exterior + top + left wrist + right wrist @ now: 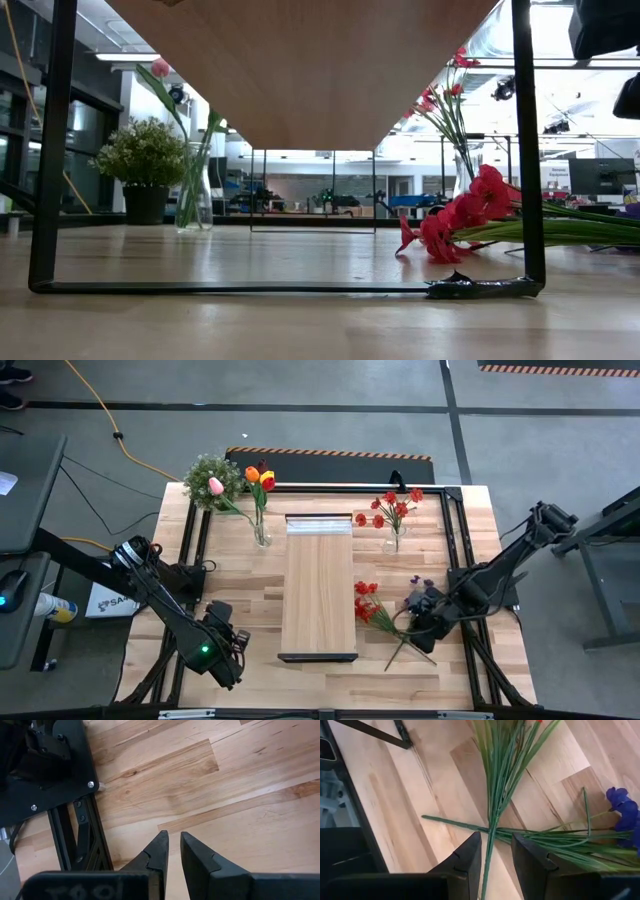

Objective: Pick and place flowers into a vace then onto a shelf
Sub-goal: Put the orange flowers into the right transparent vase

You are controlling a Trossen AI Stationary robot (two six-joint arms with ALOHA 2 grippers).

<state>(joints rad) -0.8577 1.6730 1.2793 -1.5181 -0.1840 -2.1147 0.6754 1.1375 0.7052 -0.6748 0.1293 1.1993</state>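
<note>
flowers first: we see a red spray (pixel 366 601) flat on the tabletop (pixel 240 585), just left of the right gripper (pixel 428 622), w/ its green stem at that gripper's fingers (pixel 465 857). in the right wrist view the stem (pixel 492 827) shows thru the gap; fingers stand a little apart, not pinching it, we can't tell if they straddle it or are still above it. a purple spray (pixel 622 812) lies right beside that gripper too, its stems crossing under the red one.

going by size: tabletop is biggest, light butcher-block. shelf (pixel 318 585) sits mid-table, a long plank on black legs, well left of the right gripper & right of the left gripper (pixel 238 644). potted green plant (pixel 208 478) is at the far left corner, well away from both grippers. glass vase (pixel 261 532) w/ orange, red, pink tulips (pixel 259 479) stands far-left of the shelf. a smaller vase (pixel 395 540) w/ red blossoms (pixel 392 507) stands beyond the right gripper, apart from it.

left gripper hangs over bare wood at the near left, fingers (pixel 157 852) nearly together w/ a thin gap, nothing between them.
</note>
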